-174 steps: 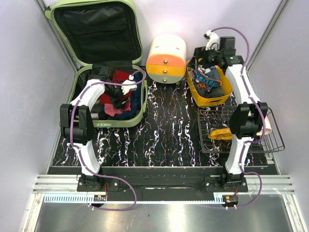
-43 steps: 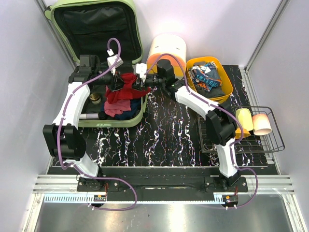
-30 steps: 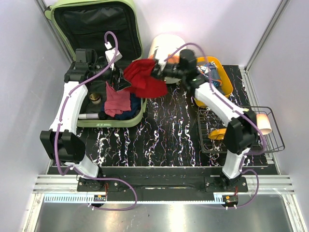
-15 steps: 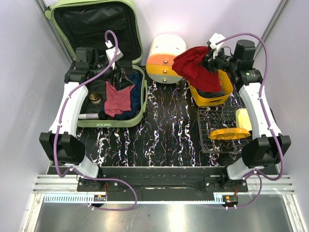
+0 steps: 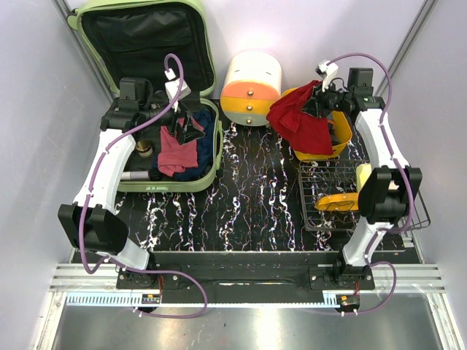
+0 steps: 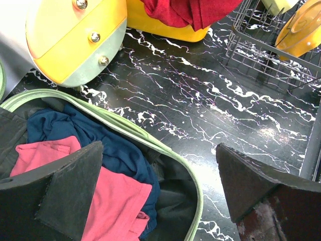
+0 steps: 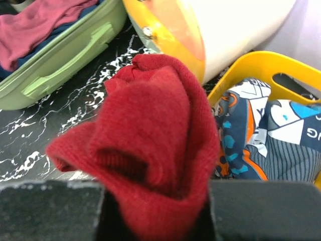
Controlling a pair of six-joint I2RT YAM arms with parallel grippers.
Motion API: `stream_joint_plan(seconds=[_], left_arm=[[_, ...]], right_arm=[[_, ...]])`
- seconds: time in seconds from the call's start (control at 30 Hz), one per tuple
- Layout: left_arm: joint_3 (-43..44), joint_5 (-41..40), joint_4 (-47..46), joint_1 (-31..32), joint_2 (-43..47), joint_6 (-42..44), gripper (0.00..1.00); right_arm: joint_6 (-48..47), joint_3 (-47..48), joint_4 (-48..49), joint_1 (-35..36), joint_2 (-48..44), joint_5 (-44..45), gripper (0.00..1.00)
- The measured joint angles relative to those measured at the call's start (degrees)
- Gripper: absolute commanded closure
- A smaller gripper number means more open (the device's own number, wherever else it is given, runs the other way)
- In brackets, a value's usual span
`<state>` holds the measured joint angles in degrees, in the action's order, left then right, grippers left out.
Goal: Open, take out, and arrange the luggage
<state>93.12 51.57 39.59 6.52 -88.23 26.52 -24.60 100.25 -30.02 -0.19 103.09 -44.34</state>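
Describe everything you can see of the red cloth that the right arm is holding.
The red cloth is a soft, knit-looking garment, deep red, bunched into loose folds. The right tool is shut on its upper part, so it hangs crumpled. Its lower folds drape over the left rim of the yellow-orange bin, seemingly resting on it.

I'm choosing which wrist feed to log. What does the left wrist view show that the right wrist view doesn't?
Only the left wrist: the wire rack and the open left gripper. Only the right wrist: the patterned clothes in the bin, and the right gripper shut on the red cloth. Both: red cloth, bin, drawer box, suitcase, pink garment.
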Motion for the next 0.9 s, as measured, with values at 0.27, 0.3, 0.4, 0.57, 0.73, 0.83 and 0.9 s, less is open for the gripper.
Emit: stream_joint_plan(seconds=[0.27, 0.3, 0.4, 0.57, 0.73, 0.83, 0.9], left_arm=[[-0.3, -0.9, 1.4, 0.0, 0.5, 0.8, 0.01], [-0.4, -1.1, 1.5, 0.0, 0.5, 0.9, 0.01], [-0.4, -1.6, 1.7, 0.0, 0.5, 1.5, 0.01], [-0.4, -2.4, 3.3, 0.0, 0.5, 2.4, 0.01], [-0.3, -3.3, 5.1, 0.0, 0.3, 3.1, 0.01], [-0.3, -4.1, 6.0, 0.0, 0.3, 3.5, 0.01], [-0.3, -4.5, 6.3, 0.0, 0.3, 3.6, 0.01]], right_arm=[[2.1, 8.5, 0.1, -3.4, 10.6, 1.8, 1.0], [1.8, 9.6, 0.0, -3.8, 11.6, 2.3, 1.0], [0.4, 13.2, -0.2, -4.7, 14.9, 3.5, 1.0], [-2.1, 21.3, -2.2, -5.6, 22.2, 4.5, 0.91], [-4.4, 28.9, -4.6, -5.7, 29.9, 4.6, 0.3], [-5.1, 34.1, -6.4, -5.7, 34.1, 5.4, 0.19], [-5.0, 36.8, -7.2, -5.7, 35.8, 6.3, 0.13]])
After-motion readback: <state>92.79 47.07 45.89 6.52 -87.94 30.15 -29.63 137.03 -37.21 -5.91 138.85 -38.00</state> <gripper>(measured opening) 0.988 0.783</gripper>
